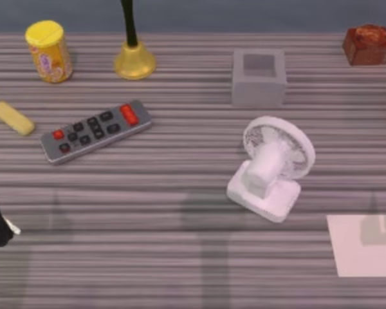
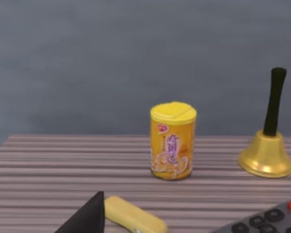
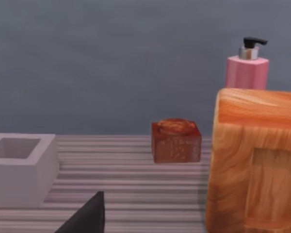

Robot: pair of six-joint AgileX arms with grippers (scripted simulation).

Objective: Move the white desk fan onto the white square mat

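Observation:
The white desk fan (image 1: 270, 170) stands on the striped table right of the middle, its round grille head toward the far side and its base toward the near side. Near the front right corner lies the white square mat (image 1: 363, 244), flat, with nothing on it but a faint shadow. My left gripper (image 1: 5, 225) is parked at the table's left edge, far from the fan; its wrist view shows only a dark wedge of it. My right gripper (image 3: 87, 218) is out of the top view, and its wrist view shows neither fan nor mat.
A pale grey hollow cube (image 1: 258, 78) stands just behind the fan. A grey remote (image 1: 95, 131), yellow bar (image 1: 13, 118), yellow can (image 1: 49, 51) and brass bell (image 1: 134, 59) fill the left. A red-brown box (image 1: 368, 45) sits far right; a wooden block (image 3: 254, 160) is nearer, to its right, and a pink dispenser (image 3: 247, 70) is beyond the block.

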